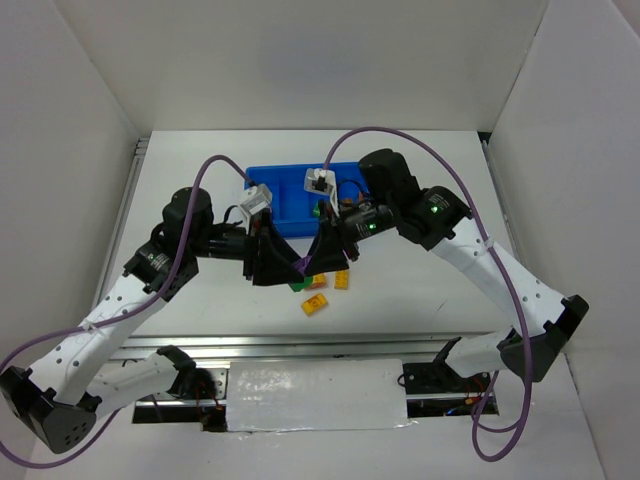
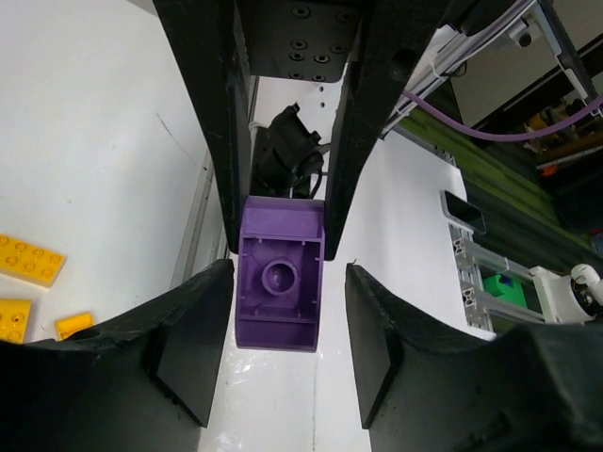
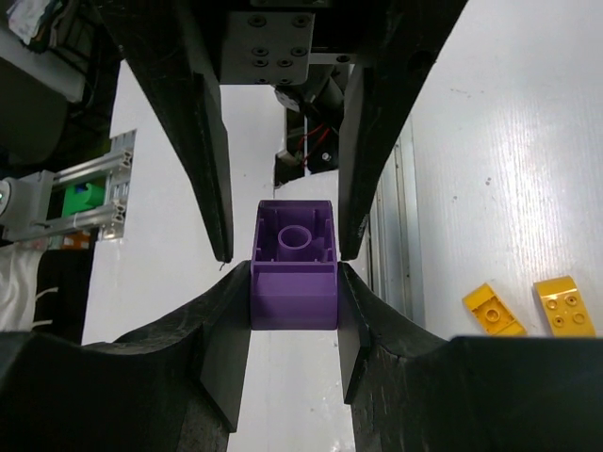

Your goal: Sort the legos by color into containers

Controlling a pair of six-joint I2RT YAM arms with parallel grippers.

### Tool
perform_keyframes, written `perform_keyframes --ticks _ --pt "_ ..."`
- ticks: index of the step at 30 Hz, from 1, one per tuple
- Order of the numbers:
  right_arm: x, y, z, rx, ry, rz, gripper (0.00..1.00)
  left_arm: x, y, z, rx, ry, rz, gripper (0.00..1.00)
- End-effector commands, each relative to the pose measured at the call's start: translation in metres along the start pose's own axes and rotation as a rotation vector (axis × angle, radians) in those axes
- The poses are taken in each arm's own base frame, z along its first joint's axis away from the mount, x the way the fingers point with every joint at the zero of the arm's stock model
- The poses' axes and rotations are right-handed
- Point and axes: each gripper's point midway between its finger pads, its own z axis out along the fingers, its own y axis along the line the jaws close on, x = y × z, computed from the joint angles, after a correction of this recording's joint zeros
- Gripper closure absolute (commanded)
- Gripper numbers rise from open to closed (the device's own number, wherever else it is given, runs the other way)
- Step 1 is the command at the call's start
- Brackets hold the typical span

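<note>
A purple lego [image 3: 294, 299] is clamped between my right gripper's [image 3: 294, 271] two pads, hollow underside facing that camera. My left gripper [image 2: 287, 275] faces it head-on, jaws open on either side of the same purple lego [image 2: 279, 303] with a gap at each pad. In the top view the two grippers meet tip to tip at the purple lego [image 1: 303, 266], just in front of the blue tray [image 1: 285, 178]. Yellow legos [image 1: 315, 304] [image 1: 341, 279] lie on the table below them, and a green one is held up with the purple lego. Another green lego [image 1: 320, 210] shows in the tray.
Yellow legos lie left of the left fingers [image 2: 31, 261] and right of the right fingers [image 3: 493, 310]. White walls enclose the table on three sides. A metal rail [image 1: 300, 345] runs along the near edge.
</note>
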Motion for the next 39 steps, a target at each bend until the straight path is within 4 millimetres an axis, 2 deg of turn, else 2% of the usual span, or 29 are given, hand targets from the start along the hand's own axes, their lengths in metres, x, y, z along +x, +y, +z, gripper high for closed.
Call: perform_keyframes --ticks 1,2,5,8,9,11,12,14,15,16,17,18,20,21,22,23,24,25,26,29,30,33,36,39 --pt "-0.023 0.012 -0.007 0.014 -0.068 -0.072 1.00 -0.004 -0.008 0.000 0.044 -0.011 0.047 0.37" --pt "-0.024 0.010 -0.007 0.021 -0.071 -0.067 1.00 -0.004 -0.008 0.000 0.041 -0.011 0.046 0.37" --pt "-0.026 0.009 -0.006 0.022 -0.076 -0.068 1.00 -0.004 -0.010 0.000 0.048 -0.013 0.052 0.45" --pt "-0.025 0.011 -0.006 0.009 -0.075 -0.068 1.00 -0.004 -0.010 -0.001 0.044 -0.016 0.064 0.65" --pt "-0.026 0.013 -0.006 -0.001 -0.078 -0.073 1.00 -0.005 -0.010 -0.002 0.033 -0.021 0.067 0.80" --pt "-0.025 0.013 -0.005 -0.008 -0.076 -0.073 0.98 -0.007 -0.008 -0.003 0.015 -0.030 0.072 1.00" --pt "-0.025 0.016 -0.006 -0.017 -0.077 -0.077 0.96 -0.008 -0.008 -0.003 0.010 -0.034 0.073 1.00" --pt "-0.023 0.014 -0.005 -0.017 -0.078 -0.081 0.85 -0.010 -0.010 -0.004 0.003 -0.048 0.083 1.00" --pt "-0.023 0.013 -0.005 -0.011 -0.082 -0.084 0.74 -0.011 -0.009 -0.005 -0.003 -0.054 0.082 1.00" --pt "-0.020 0.009 -0.003 0.002 -0.080 -0.073 0.37 -0.013 -0.008 -0.005 -0.012 -0.061 0.086 1.00" --pt "-0.022 0.007 -0.006 0.027 -0.098 -0.079 0.29 -0.014 -0.007 -0.005 -0.023 -0.069 0.078 1.00" --pt "-0.023 -0.011 -0.008 0.101 -0.126 -0.083 0.01 -0.017 -0.003 -0.005 -0.048 -0.085 0.073 1.00" --pt "-0.030 -0.023 -0.018 0.172 -0.193 -0.018 0.00 -0.023 0.001 -0.004 -0.074 -0.109 0.058 1.00" --pt "-0.045 -0.021 -0.030 0.199 -0.277 -0.049 0.00 -0.027 0.006 -0.003 -0.097 -0.126 0.047 1.00" --pt "-0.041 -0.031 -0.034 0.234 -0.314 0.044 0.00 -0.033 0.010 -0.003 -0.126 -0.147 0.037 1.00" --pt "-0.046 -0.047 -0.048 0.300 -0.382 0.074 0.00 -0.040 0.017 -0.003 -0.166 -0.181 0.016 1.00" --pt "-0.065 -0.038 -0.063 0.312 -0.489 0.024 0.00 -0.046 0.019 -0.003 -0.181 -0.205 0.008 1.00" --pt "-0.053 -0.044 -0.060 0.310 -0.515 0.109 0.00 -0.050 0.021 -0.003 -0.192 -0.228 -0.001 1.00" --pt "-0.057 -0.044 -0.063 0.308 -0.564 0.107 0.00 -0.054 0.025 -0.004 -0.216 -0.265 -0.037 1.00" --pt "-0.066 -0.032 -0.064 0.227 -0.673 0.112 0.02 -0.072 0.019 -0.007 -0.196 -0.376 -0.028 1.00" --pt "-0.066 -0.030 -0.062 0.207 -0.683 0.117 0.03 -0.083 0.009 -0.010 -0.164 -0.429 0.009 1.00" --pt "-0.060 -0.023 -0.051 0.120 -0.681 0.137 0.05 -0.089 0.008 -0.014 -0.154 -0.505 -0.013 1.00" --pt "-0.065 -0.007 -0.054 0.062 -0.729 0.072 0.05 -0.091 0.003 -0.012 -0.119 -0.512 -0.030 1.00" --pt "-0.066 -0.002 -0.052 0.023 -0.726 0.075 0.06 -0.094 -0.006 -0.014 -0.063 -0.546 -0.037 1.00"
